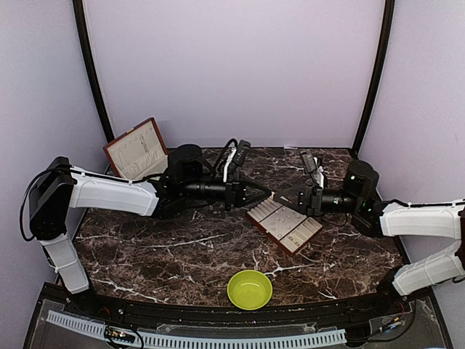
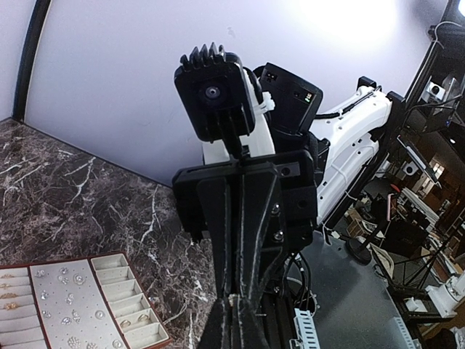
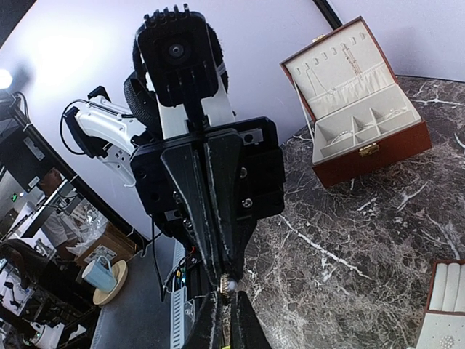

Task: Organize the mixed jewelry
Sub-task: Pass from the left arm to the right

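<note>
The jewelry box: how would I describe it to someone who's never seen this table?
On the dark marble table, look to the far left corner, behind the left arm. A red-brown box stands open there, showing its cream lining. Unlike the flat tray in the middle and the green bowl at the near edge, it has a raised hinged lid.

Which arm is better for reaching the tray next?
Probably the right: the right gripper is over the tray's far edge, while the left gripper sits just beyond its corner.
</note>
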Controlling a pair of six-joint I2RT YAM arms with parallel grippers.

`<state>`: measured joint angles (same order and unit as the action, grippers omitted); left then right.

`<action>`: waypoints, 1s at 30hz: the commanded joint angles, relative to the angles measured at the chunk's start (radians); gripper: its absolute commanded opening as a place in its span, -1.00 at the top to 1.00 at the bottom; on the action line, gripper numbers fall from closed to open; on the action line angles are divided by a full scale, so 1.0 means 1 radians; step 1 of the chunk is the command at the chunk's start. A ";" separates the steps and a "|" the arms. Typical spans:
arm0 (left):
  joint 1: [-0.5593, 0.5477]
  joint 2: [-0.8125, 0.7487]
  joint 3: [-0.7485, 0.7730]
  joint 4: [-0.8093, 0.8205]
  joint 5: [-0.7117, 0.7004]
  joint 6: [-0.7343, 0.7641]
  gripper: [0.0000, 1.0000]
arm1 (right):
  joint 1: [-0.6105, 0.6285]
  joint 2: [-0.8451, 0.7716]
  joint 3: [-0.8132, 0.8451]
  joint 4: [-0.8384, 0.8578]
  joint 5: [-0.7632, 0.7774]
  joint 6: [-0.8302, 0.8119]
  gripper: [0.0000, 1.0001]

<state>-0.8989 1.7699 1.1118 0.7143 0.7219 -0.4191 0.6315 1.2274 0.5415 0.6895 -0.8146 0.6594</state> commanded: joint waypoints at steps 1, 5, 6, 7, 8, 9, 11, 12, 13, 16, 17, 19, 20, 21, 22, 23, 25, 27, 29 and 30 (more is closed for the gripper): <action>-0.001 -0.005 -0.004 0.015 0.027 0.018 1.00 | 0.010 0.009 0.026 0.055 0.001 0.000 0.92; -0.001 -0.004 -0.001 0.017 0.031 0.016 1.00 | 0.010 0.012 0.026 0.034 0.019 -0.011 0.81; -0.001 -0.003 0.000 0.017 0.032 0.016 1.00 | 0.010 0.012 0.025 0.030 0.028 -0.013 0.77; -0.001 -0.003 0.000 0.017 0.034 0.015 1.00 | 0.010 0.012 0.025 0.027 0.033 -0.016 0.74; -0.001 -0.004 0.000 0.017 0.035 0.014 1.00 | 0.010 0.013 0.027 0.023 0.041 -0.018 0.70; 0.000 -0.004 0.000 0.018 0.036 0.014 1.00 | 0.010 0.015 0.027 0.022 0.046 -0.020 0.67; -0.001 -0.004 0.002 0.020 0.039 0.014 1.00 | 0.010 0.016 0.028 0.019 0.052 -0.025 0.65; -0.001 -0.002 0.004 0.020 0.040 0.013 1.00 | 0.009 0.017 0.029 0.021 0.052 -0.027 0.64; -0.002 -0.001 0.005 0.020 0.041 0.013 1.00 | 0.009 0.018 0.029 0.023 0.053 -0.026 0.64; -0.002 0.001 0.005 0.024 0.040 0.010 1.00 | 0.010 0.023 0.031 0.026 0.046 -0.029 0.63; -0.002 0.003 0.006 0.024 0.042 0.010 1.00 | 0.010 0.025 0.032 0.029 0.042 -0.027 0.63; -0.002 0.006 0.012 0.024 0.049 0.008 1.00 | 0.010 0.032 0.031 0.040 0.036 -0.024 0.64; -0.002 0.010 0.015 0.023 0.054 0.006 1.00 | 0.010 0.034 0.031 0.046 0.033 -0.020 0.65; -0.003 0.012 0.019 0.023 0.057 0.004 1.00 | 0.010 0.037 0.031 0.054 0.029 -0.019 0.67; -0.002 0.014 0.020 0.024 0.059 0.003 1.00 | 0.010 0.039 0.032 0.061 0.027 -0.017 0.69; -0.002 0.015 0.020 0.025 0.059 0.003 1.00 | 0.010 0.039 0.032 0.064 0.025 -0.016 0.71; -0.002 0.014 0.021 0.023 0.057 0.003 1.00 | 0.010 0.037 0.032 0.069 0.023 -0.016 0.78; -0.002 0.017 0.020 0.021 0.056 0.003 1.00 | 0.010 0.034 0.031 0.071 0.025 -0.019 0.86; -0.003 0.017 0.020 0.016 0.051 0.004 1.00 | 0.010 0.031 0.028 0.068 0.031 -0.025 0.96; -0.002 0.018 0.019 0.013 0.043 0.005 1.00 | 0.010 0.029 0.027 0.067 0.034 -0.026 1.00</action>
<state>-0.8936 1.7897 1.1118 0.7097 0.7479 -0.4198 0.6350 1.2587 0.5442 0.7101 -0.7902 0.6422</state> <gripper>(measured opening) 0.033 0.036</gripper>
